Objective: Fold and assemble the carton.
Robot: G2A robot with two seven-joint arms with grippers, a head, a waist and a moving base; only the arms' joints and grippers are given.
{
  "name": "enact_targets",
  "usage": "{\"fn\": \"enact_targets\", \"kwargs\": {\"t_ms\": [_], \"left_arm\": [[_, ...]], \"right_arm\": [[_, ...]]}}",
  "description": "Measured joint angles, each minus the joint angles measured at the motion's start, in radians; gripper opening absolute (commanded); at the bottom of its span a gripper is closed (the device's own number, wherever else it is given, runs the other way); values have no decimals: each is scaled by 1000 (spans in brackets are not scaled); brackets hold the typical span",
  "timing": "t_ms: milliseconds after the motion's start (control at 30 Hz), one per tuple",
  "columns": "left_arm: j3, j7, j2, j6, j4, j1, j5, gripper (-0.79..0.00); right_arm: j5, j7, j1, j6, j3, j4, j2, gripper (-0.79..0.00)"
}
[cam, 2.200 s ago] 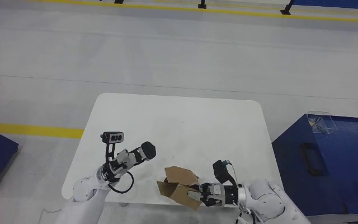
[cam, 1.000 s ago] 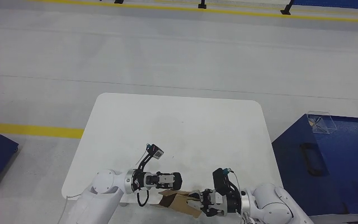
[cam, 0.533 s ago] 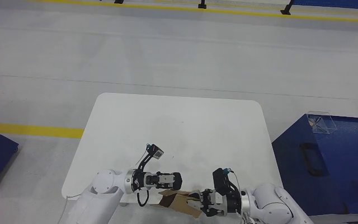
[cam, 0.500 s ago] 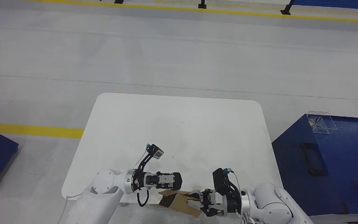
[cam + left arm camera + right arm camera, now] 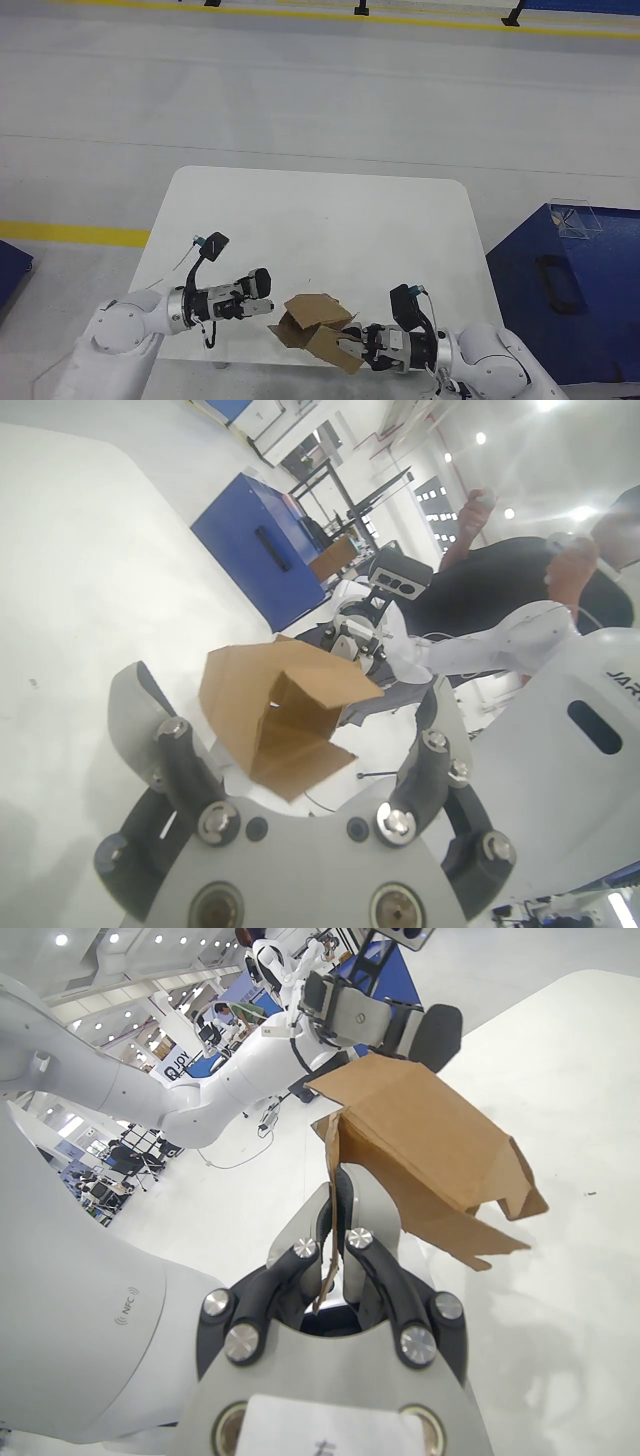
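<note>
- Top view: the half-opened carton (image 5: 315, 328) is at the near edge of the desk (image 5: 320, 210), between both hands.
- The right hand (image 5: 352, 345) is clamped on one carton wall, probably to steady it for folding.
- The left hand (image 5: 262, 303) is spread apart just beside the carton, not touching it.
- Right wrist view makes that pinch plain, which the top view cannot settle; left wrist view looks into the hollow carton with its loose flaps.

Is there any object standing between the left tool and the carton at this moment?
Nothing visible does. The left tool is open and points at the carton, with only a short gap over the white table between them. The right tool is shut on a carton flap on the opposite side.
</note>
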Motion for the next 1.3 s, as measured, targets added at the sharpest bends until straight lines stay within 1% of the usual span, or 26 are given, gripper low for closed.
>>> {"fn": "enact_targets", "kwargs": {"t_ms": [100,233,300,500,700,900,933,967,1033,1100,1133,1167,1200,1233,1300], "left_arm": [[-23,17,10,17,-46,34,123,0],[-3,9,18,107,-86,43,240,0],[11,32,19,143,-101,42,295,0],[51,43,23,221,-103,22,336,0],[109,61,23,244,-94,-2,368,0],[163,74,22,257,-69,-33,380,0],[170,74,22,258,-66,-38,380,-3],[180,73,22,260,-60,-45,379,-34],[194,73,22,266,-52,-56,381,-43],[211,71,21,268,-43,-67,370,-89],[218,68,21,268,-38,-72,367,-126],[225,67,21,268,-34,-78,367,-406],[231,67,21,268,-31,-82,367,-483],[236,68,21,268,-29,-85,367,-785],[245,72,22,270,-22,-91,366,-785]], "right_arm": [[26,7,10,16,4,12,2,-785],[49,35,31,35,-5,9,4,-785],[59,57,44,47,-19,4,4,-785],[65,97,93,75,-65,8,1,-785],[76,114,129,76,-98,17,-1,-785],[97,124,152,68,-101,27,0,-785],[98,126,153,67,-101,28,1,-785],[100,127,154,65,-100,28,2,-785],[103,130,156,61,-100,28,3,-785],[107,133,158,54,-101,30,4,-785],[108,134,159,52,-102,31,4,-785],[110,135,160,50,-103,33,4,-785],[112,136,160,48,-103,34,5,-785],[113,137,161,46,-103,35,5,-785],[114,137,161,42,-103,36,7,-785]]}}
